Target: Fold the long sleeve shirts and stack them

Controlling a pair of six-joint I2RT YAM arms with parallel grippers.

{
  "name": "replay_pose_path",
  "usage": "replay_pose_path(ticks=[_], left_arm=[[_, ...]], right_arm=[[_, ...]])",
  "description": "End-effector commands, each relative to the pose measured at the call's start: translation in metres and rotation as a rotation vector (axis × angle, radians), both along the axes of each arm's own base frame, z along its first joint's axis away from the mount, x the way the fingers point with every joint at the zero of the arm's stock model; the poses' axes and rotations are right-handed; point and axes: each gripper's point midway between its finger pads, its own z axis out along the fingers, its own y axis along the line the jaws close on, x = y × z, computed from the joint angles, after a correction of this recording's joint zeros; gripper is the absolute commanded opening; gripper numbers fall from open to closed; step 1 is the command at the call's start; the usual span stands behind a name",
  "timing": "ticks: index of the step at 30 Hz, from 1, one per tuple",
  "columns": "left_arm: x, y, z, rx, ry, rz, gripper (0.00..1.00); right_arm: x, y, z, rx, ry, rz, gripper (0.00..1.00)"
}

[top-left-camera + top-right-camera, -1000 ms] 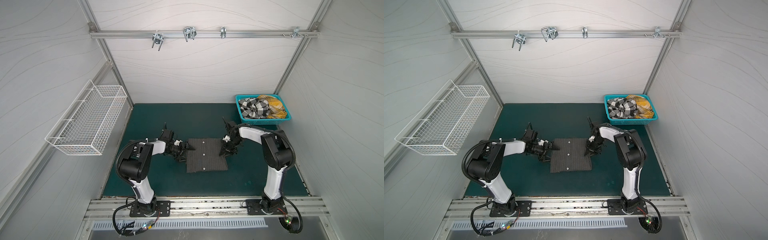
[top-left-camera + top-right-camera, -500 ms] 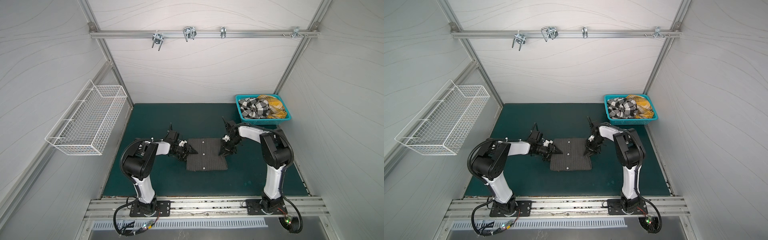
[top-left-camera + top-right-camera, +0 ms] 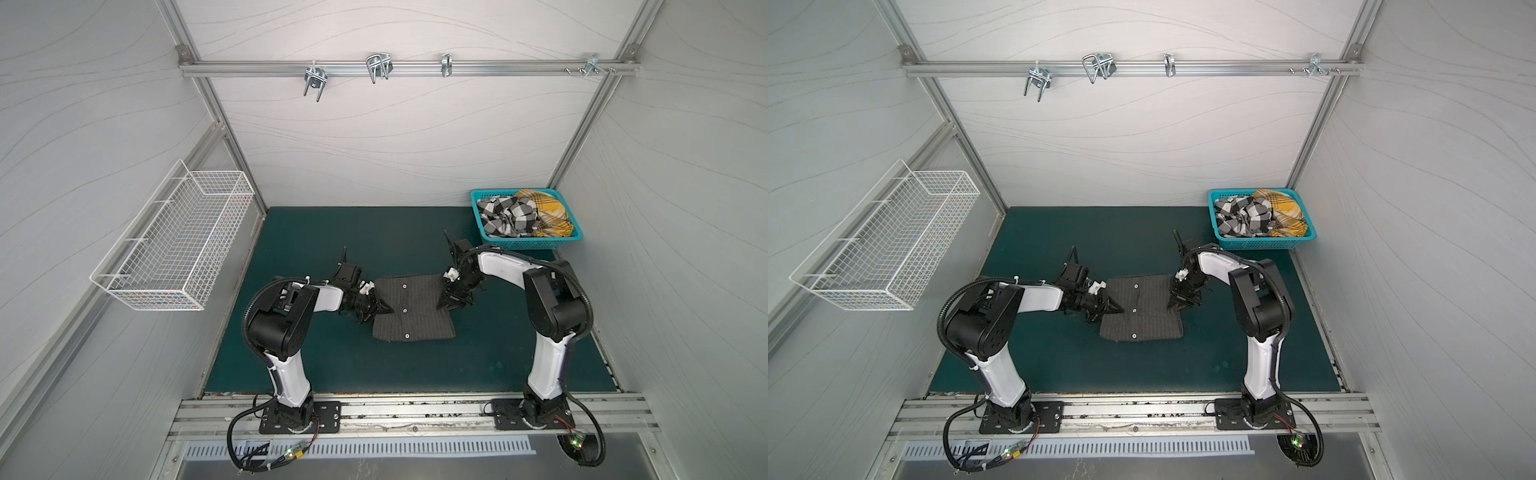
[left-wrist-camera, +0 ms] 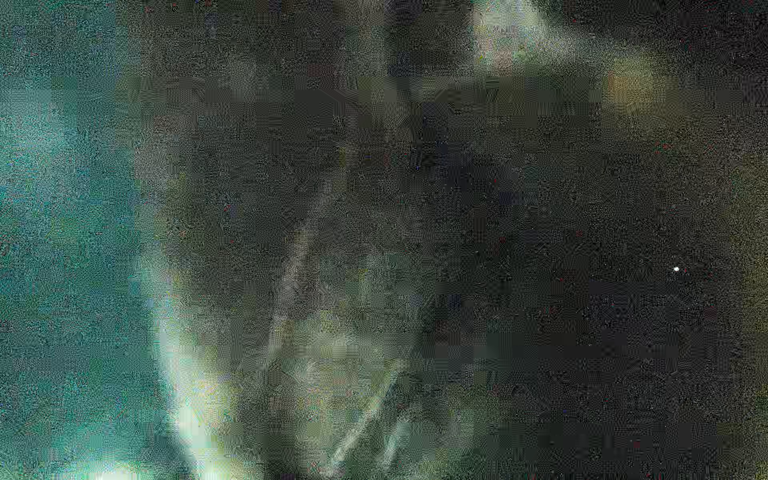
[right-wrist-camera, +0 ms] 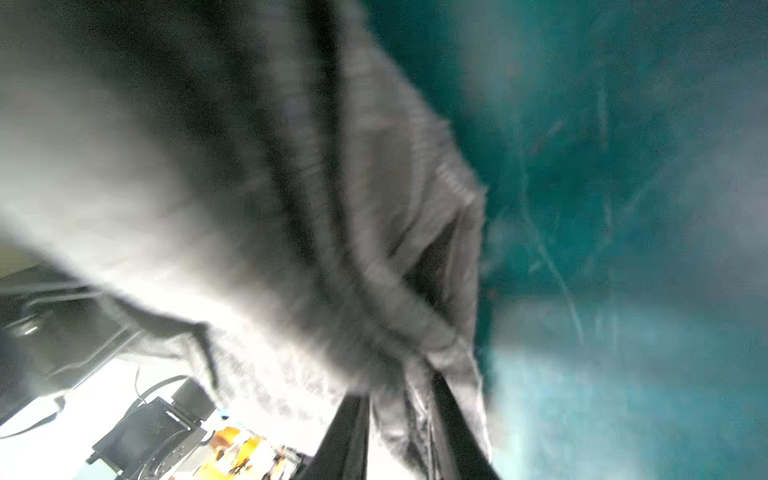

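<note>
- Centrally on the dark teal mat: charcoal pinstripe shirt, folded into a rough rectangle and lying flat. Placket up, with three pale buttons in a row down the middle. Same lie of the shirt in both top views.
- Left gripper: low and almost level, reaching in from the left, tips over the shirt's left edge. Fingers drawn together to a single point, likewise for the left gripper in a top view. Cannot tell whether any cloth is caught between them.
- Left wrist view: dark, grainy and blocky. Only dim cloth folds close to the lens and a band of mat alongside; no fingers to make out.
- Right gripper: angled down onto the shirt's right edge, toward its far corner, pinching a gather of the cloth. Same pose for the right gripper in a top view.
- Right wrist view: grey striped fabric, blurred, bunched and drawn in between two black fingers, with mat beside it.
- Far right corner of the mat: teal plastic lattice basket, well apart from the folded shirt. Inside, crumpled and touching: black-and-white check shirt and mustard-yellow plaid shirt.
- Left wall: white wire basket.
- Back wall: metal rail with hooks.
</note>
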Motion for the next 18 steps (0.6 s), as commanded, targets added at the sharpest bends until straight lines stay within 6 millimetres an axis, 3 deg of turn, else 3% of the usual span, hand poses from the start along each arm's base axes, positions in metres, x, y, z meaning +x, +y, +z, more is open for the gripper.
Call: replay_pose_path(ticks=[1, 5, 18], left_arm=[[0.0, 0.017, -0.025, 0.143, 0.009, 0.031, 0.17], [0.004, 0.018, -0.012, 0.168, -0.02, 0.002, 0.15], [0.016, 0.027, 0.013, 0.273, -0.088, -0.099, 0.05]], right_arm=[[0.002, 0.0, 0.035, 0.021, -0.086, 0.01, 0.26], [-0.003, -0.007, 0.058, 0.024, -0.146, 0.004, 0.25], [-0.02, -0.032, 0.081, 0.005, -0.229, -0.053, 0.23]])
